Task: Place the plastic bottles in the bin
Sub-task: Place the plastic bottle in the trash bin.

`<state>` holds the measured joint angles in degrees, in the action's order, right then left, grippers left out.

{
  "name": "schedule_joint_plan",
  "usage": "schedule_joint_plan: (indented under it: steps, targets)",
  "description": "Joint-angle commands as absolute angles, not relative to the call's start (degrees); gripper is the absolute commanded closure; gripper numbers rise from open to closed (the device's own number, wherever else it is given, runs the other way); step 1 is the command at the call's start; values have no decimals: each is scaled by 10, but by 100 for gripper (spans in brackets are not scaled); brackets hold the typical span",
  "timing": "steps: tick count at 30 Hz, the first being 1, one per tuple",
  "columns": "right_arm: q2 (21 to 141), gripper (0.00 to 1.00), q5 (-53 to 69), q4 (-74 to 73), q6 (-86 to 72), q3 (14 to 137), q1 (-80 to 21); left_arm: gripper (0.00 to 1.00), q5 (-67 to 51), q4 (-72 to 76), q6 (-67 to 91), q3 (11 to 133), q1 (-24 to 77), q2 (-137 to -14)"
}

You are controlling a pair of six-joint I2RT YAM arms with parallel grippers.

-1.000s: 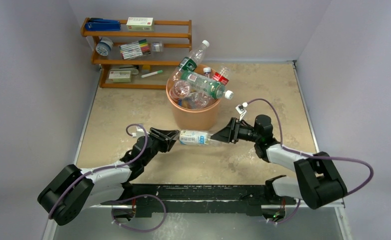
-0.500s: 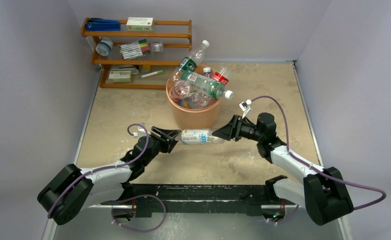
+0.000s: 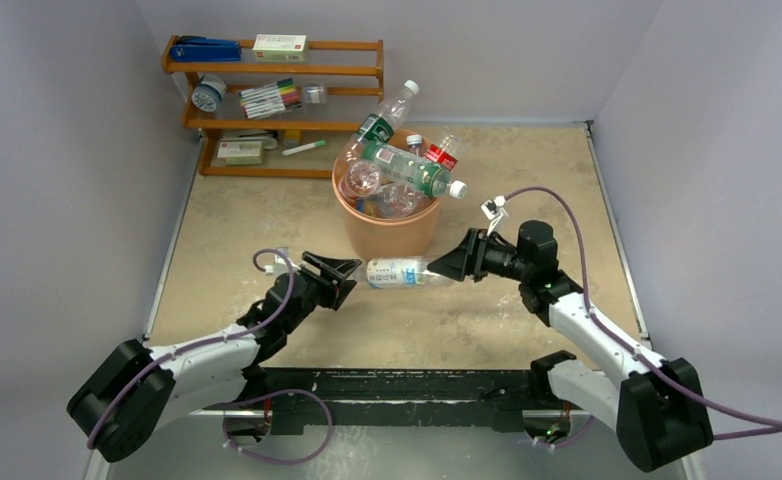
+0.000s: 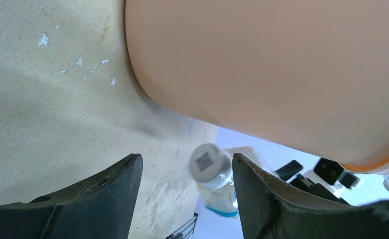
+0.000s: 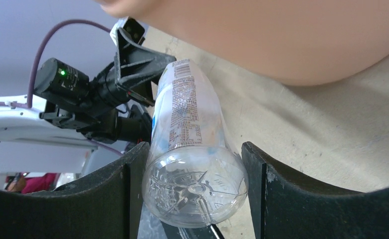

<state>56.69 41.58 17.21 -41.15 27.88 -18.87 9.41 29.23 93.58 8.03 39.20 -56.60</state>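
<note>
A clear plastic bottle with a white-and-blue label hangs level in front of the bin. My right gripper is shut on its base; in the right wrist view both fingers press the round bottom of the bottle. My left gripper stands open at the cap end. Seen from the left wrist, the white cap lies between the spread fingers, nearer the right one and touching neither. Several bottles are piled in the orange-peach bin, some poking above its rim.
A wooden shelf rack with marker pens, small boxes and a stapler stands at the back left. The bin's wall fills the top of both wrist views. Walls close in the tabletop on the left, back and right.
My left gripper has opened and let go of the bottle's cap end. The right arm has carried the bottle slightly right and toward the bin.
</note>
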Motion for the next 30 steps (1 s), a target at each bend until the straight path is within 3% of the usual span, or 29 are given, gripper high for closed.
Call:
schedule_joint_plan:
  steps: [1, 13, 20, 24, 30]
  targets:
    - [523, 40, 374, 59, -341, 360, -191, 34, 114, 247, 916, 91, 395, -529]
    - [490, 40, 410, -168, -205, 593, -192, 34, 127, 191, 901, 84, 395, -489]
    - [490, 38, 474, -202, -209, 706, -192, 34, 124, 208, 899, 85, 395, -509]
    - [530, 37, 425, -234, -205, 800, -192, 34, 131, 211, 894, 90, 395, -525]
    - [674, 37, 316, -324, -155, 1065, -191, 34, 143, 217, 876, 123, 395, -582]
